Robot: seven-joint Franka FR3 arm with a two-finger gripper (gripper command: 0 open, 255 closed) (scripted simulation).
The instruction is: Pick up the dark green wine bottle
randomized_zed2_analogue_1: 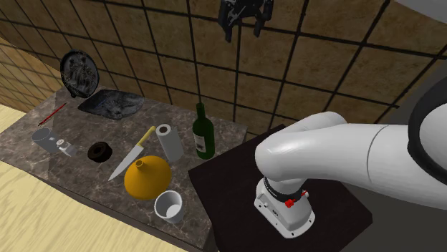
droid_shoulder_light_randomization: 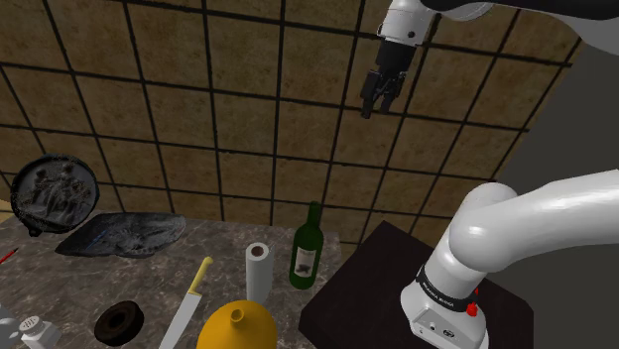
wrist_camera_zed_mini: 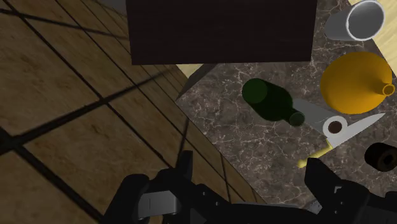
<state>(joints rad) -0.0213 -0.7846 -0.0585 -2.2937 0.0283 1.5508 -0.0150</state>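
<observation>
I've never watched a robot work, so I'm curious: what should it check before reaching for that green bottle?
1. The wine bottle stands upright on the counter: ok.
2. The gripper is open, holding nothing: ok.
3. Gripper down at the bottle's height: not ok; it hangs high by the tiled wall.
4. Room to grasp around the bottle: cannot tell; the white roll stands close.
</observation>
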